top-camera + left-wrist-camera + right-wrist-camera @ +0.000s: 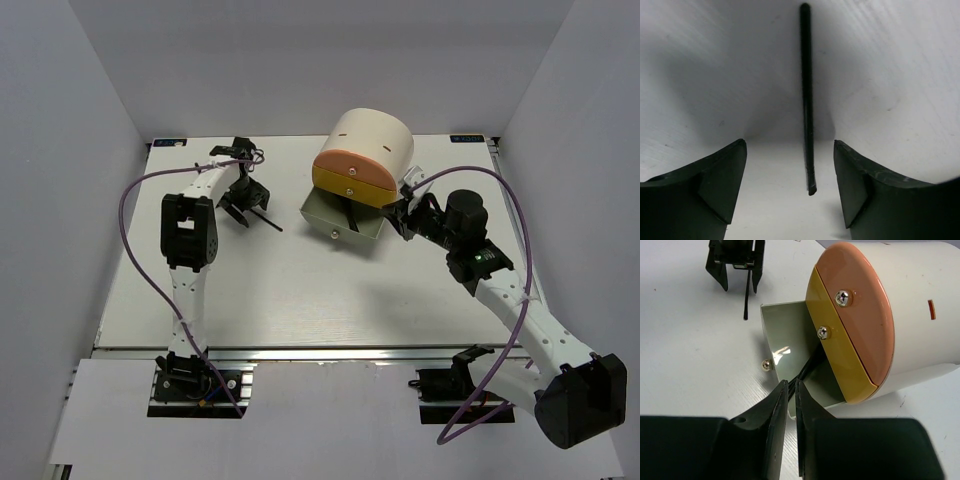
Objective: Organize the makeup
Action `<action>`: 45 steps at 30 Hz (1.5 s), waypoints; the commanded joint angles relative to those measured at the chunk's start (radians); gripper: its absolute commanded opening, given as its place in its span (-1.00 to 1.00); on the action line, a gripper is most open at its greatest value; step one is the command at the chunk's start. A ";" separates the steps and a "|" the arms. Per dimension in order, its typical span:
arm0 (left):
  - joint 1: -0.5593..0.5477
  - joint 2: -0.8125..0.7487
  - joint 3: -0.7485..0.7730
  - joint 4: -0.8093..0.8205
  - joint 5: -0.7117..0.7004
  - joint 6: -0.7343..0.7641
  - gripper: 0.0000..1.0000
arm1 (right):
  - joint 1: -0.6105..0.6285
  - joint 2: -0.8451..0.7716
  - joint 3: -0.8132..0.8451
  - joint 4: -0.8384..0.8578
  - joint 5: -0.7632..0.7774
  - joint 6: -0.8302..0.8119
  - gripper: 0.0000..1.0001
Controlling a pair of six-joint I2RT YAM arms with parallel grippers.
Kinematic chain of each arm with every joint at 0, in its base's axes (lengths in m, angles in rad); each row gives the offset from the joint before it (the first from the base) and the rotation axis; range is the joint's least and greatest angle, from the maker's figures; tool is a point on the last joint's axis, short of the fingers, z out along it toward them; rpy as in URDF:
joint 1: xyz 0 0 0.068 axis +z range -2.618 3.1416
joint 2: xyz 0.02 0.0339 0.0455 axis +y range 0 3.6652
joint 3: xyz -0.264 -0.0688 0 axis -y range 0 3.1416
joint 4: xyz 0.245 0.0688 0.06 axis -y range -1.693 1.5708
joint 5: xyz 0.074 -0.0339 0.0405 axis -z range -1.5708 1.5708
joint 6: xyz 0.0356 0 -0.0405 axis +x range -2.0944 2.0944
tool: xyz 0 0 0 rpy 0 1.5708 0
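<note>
One thin black brush (806, 100): straight, matte, even stem, near end cut blunt. Lies flat on white table (280, 300), well left of cream drawer unit (920, 315). Left fingers (715, 185) spread wide, one either side of brush, clear of it. Right fingers (775, 410) pinched nr. shut above side wall of pulled-out green drawer (785, 330); dark thin items inside, type unclear.
</note>
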 commanded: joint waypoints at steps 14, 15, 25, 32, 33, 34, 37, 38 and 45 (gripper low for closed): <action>-0.001 0.145 0.032 -0.240 -0.008 0.003 -0.52 | -0.003 -0.022 -0.019 0.067 0.017 0.033 -0.66; -0.001 0.119 0.000 -0.225 -0.005 0.004 -0.64 | -0.003 -0.023 -0.017 0.067 0.017 0.033 -0.66; -0.001 -0.245 -0.270 0.182 0.166 0.130 -1.00 | -0.008 -0.042 -0.026 0.066 0.015 0.031 -0.66; -0.003 -0.649 -0.846 1.180 0.635 -0.120 -1.00 | -0.014 -0.034 -0.014 0.074 0.015 0.034 -0.66; -0.006 -0.659 -0.889 1.270 0.689 -0.161 -1.00 | -0.014 -0.033 -0.012 0.074 0.015 0.036 -0.66; -0.010 -0.665 -0.918 1.377 0.708 -0.203 -1.00 | -0.015 -0.033 -0.012 0.072 0.017 0.034 -0.66; -0.027 -0.667 -0.961 1.462 0.754 -0.221 -1.00 | -0.015 -0.036 -0.009 0.071 0.018 0.034 -0.66; -0.035 -0.664 -0.961 1.477 0.757 -0.229 -1.00 | -0.015 -0.037 -0.011 0.068 0.019 0.034 -0.66; -0.188 -0.541 -0.826 1.428 0.679 -0.303 -0.90 | -0.015 -0.043 -0.011 0.067 0.020 0.034 -0.66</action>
